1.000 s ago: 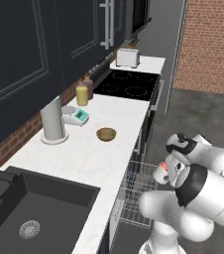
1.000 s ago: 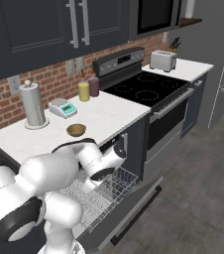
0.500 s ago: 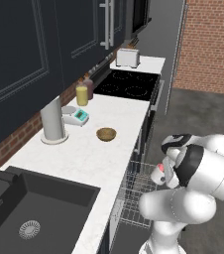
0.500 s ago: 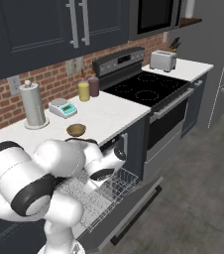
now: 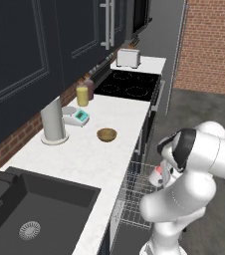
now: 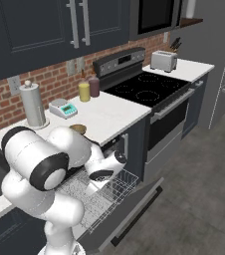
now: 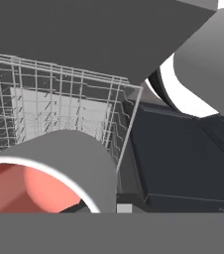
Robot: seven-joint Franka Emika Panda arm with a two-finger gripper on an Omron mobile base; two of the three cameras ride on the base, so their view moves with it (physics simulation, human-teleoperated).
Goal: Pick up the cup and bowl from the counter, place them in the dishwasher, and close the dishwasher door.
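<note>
Since a second ago the arm has shifted only a little over the open dishwasher, carrying the cup [image 7: 49, 173] with it. Seen from the hand, the cup lies tipped on its side, its long axis running toward the camera and its salmon-red mouth facing the lens. It sits right at the gripper [image 5: 158, 175], whose jaws are nearly closed and pinching it; in the left base view a bit of red shows at the hand. Below it the grey wire rack [image 6: 97, 194] is pulled out over the lowered dishwasher door [image 6: 129, 211]. Left of the rack, on the counter [image 5: 84, 149], the bowl [image 5: 106, 134] stands upright, well apart from the gripper. Farther left are a tall grey cylinder [image 5: 53, 121] and a yellow jar [image 5: 82, 95]
</note>
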